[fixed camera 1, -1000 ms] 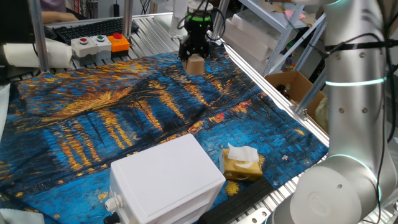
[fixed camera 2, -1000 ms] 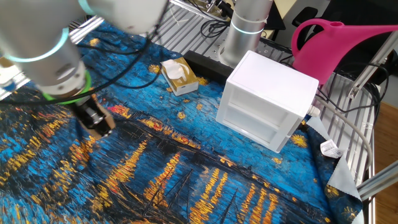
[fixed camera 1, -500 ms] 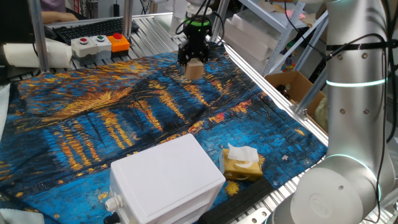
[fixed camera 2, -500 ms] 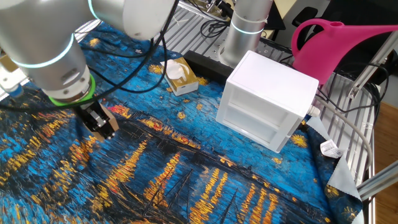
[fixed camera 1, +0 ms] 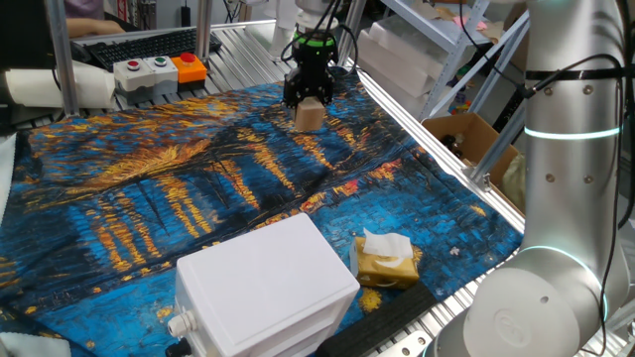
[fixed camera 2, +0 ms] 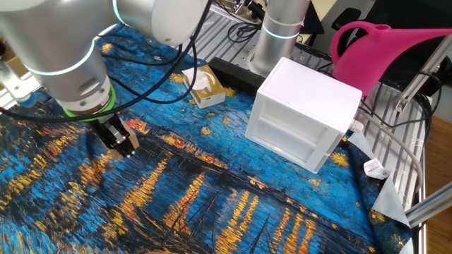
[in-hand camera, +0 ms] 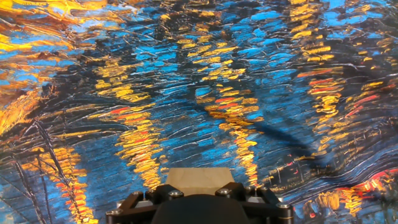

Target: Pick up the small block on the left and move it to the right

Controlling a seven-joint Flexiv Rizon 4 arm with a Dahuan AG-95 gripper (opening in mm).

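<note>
The small block [fixed camera 1: 310,116] is a plain tan cube held between the black fingers of my gripper [fixed camera 1: 309,105], which is shut on it. It hangs over the far end of the blue and orange painted cloth [fixed camera 1: 198,188]. In the other fixed view the gripper [fixed camera 2: 125,143] sits below the arm's green ring, and the block [fixed camera 2: 131,143] is mostly hidden by the fingers. In the hand view the block's tan top face [in-hand camera: 198,178] shows between the two finger mounts, with only cloth ahead of it.
A large white plastic box [fixed camera 1: 263,288] stands at the near end of the cloth, with a yellow-brown tissue packet [fixed camera 1: 384,260] beside it. A button panel [fixed camera 1: 159,67] lies behind the cloth. A pink watering can [fixed camera 2: 385,49] stands on the table near its edge. The arm's base [fixed camera 2: 281,32] rises near the box.
The gripper has carried the block a short way along the cloth, rightward in the other fixed view and slightly lower in the first. Its grip has stayed the same.
</note>
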